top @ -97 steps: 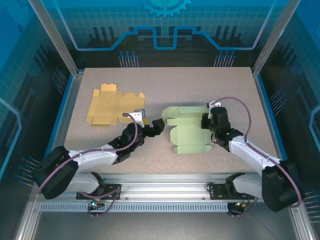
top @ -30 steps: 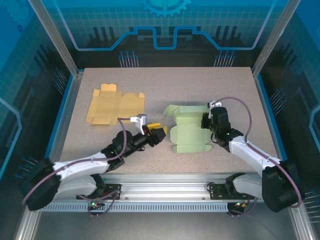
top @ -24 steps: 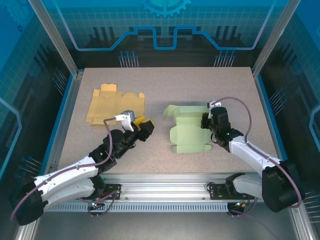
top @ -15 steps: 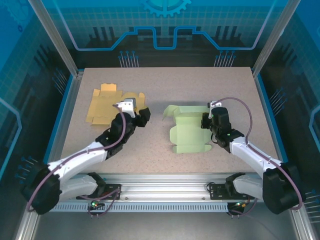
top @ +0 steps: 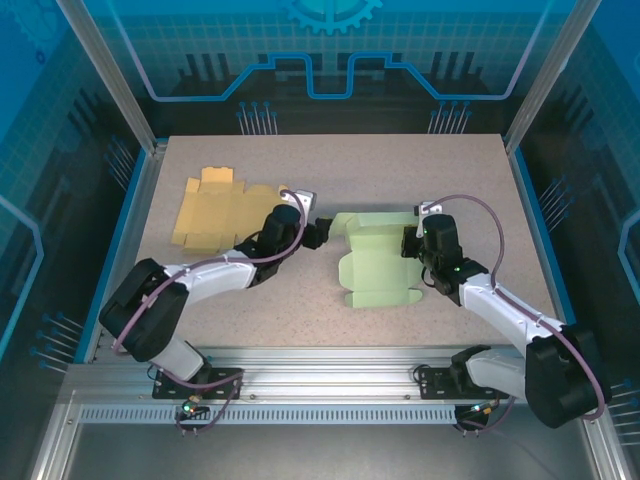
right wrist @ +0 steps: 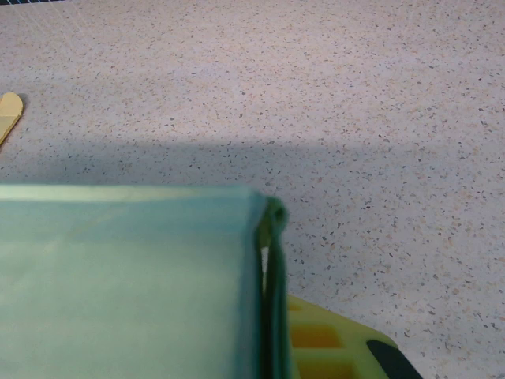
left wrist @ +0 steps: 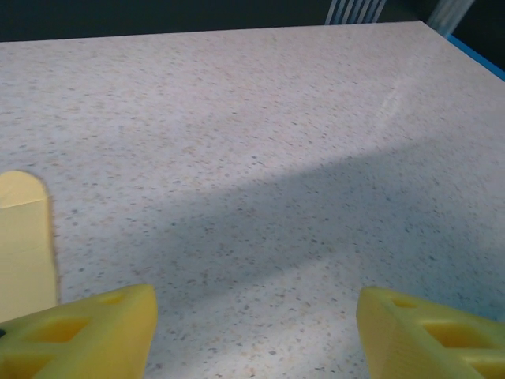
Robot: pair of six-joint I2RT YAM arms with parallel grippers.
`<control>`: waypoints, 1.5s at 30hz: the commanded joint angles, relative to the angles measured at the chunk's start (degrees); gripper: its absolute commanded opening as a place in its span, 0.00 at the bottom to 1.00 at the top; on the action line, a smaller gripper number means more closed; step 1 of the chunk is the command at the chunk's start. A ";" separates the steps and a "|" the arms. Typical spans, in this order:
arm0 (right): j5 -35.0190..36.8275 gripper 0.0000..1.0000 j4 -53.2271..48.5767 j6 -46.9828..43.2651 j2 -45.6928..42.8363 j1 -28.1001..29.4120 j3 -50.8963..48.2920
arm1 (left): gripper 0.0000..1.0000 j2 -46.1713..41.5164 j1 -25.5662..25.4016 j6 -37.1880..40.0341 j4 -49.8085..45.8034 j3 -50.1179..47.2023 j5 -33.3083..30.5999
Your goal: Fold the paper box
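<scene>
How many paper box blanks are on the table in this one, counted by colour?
green box blank: 1
yellow box blank: 1
Total: 2

White-black arms (top: pixel 203 272), purple cables (top: pixel 498 240), yellow jaws

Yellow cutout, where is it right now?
In the top view, the yellow cutout lies flat on the left side of the table; the left gripper sits between it and the green box.

Matt green paper box (top: pixel 378 265) and matt yellow card sheet (top: pixel 220 210) on a speckled, grainy table (top: pixel 400 170).
</scene>
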 commanded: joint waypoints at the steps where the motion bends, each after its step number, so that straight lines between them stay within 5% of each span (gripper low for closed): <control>1: -0.30 0.00 1.01 -0.31 0.43 0.02 0.16 | 0.69 0.68 0.09 2.47 3.83 1.50 6.82; 12: -0.29 0.00 0.76 -0.24 1.02 0.02 0.43 | 0.69 2.13 -5.97 4.48 8.47 -2.07 10.37; 36: -0.46 0.00 0.98 -0.16 0.84 0.03 0.29 | 0.66 0.38 -9.53 12.77 5.53 -3.33 9.36; 45: -0.37 0.00 0.98 -0.16 0.85 0.00 0.32 | 0.76 0.62 -10.93 18.36 3.37 0.16 12.22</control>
